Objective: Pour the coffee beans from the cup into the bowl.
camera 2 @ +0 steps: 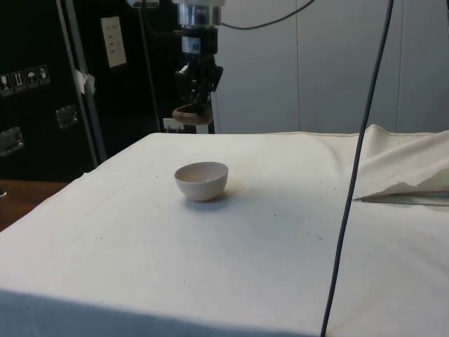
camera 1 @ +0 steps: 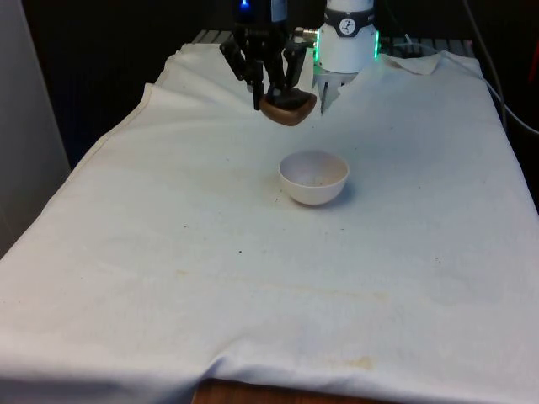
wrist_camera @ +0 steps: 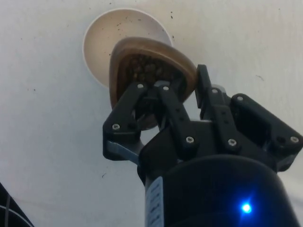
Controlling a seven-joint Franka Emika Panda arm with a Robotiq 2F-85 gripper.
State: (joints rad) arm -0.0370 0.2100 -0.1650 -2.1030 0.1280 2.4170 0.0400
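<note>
One white cloth (camera 1: 168, 269) is spread beneath the pincer (camera 1: 274, 84). Below it a white bowl (camera 1: 313, 177) is seen, seemingly almost empty. A brown cup (camera 1: 288, 108) of beans (wrist_camera: 144, 66) is clamped, tilted.

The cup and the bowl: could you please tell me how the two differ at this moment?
The cup is brown; the bowl is white. The cup hangs in the air, held by the claw at its rim, while the bowl rests on the white cloth. The cup is tilted; the bowl stands upright. In the wrist view the cup holds coffee beans, while the bowl has barely any. Both are open vessels.
</note>
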